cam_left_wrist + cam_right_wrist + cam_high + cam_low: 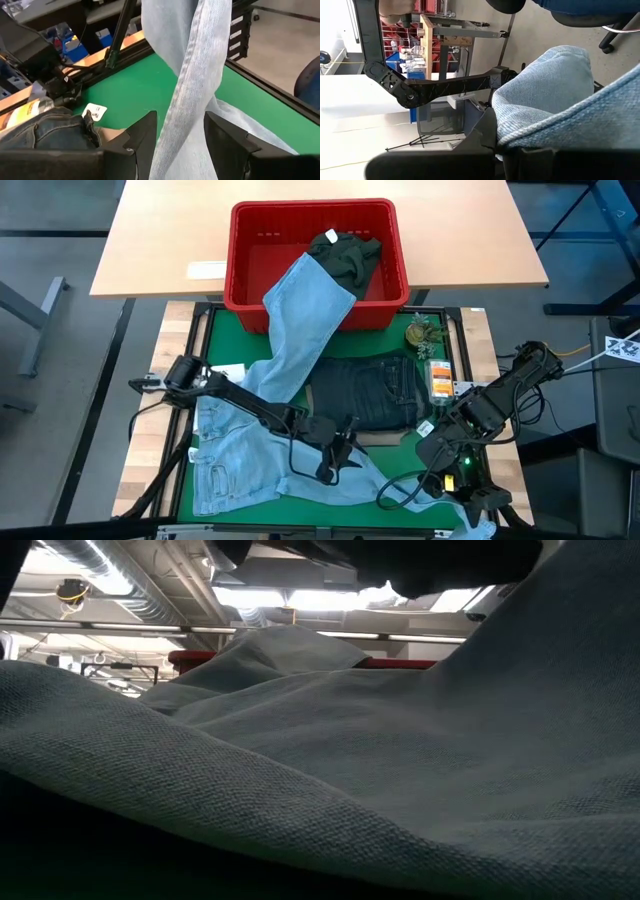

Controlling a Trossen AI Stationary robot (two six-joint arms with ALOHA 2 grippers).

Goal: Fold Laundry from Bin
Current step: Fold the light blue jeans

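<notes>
Light blue jeans (250, 450) lie spread on the green mat (225, 340), one leg draped over the front rim of the red bin (250, 295). A dark olive-green piece (345, 252) lies in the bin. Folded dark navy jeans (370, 392) rest on the mat's middle. My left gripper (180, 142) is open near the mat's front, its fingers on either side of a twisted light blue leg (192, 75) that rises away from it. My right gripper (497, 145) is raised at the front right and shut on light blue denim. My left gripper has the twisted jeans leg (180, 125) running between its open fingers and filling the gap; whether the fingers touch it, I cannot tell. My right gripper pinches a seamed edge of the light blue jeans (520, 135) between its shut fingers. The denim bulges out beyond them, lifted clear of the mat.
A small green plant (420, 335) and an orange packet (440, 380) sit at the mat's right, beside the navy jeans. A wooden desk (150, 240) carries the bin. Light blue cloth (320, 770) fills the low view; cables (400, 490) loop at the front right.
</notes>
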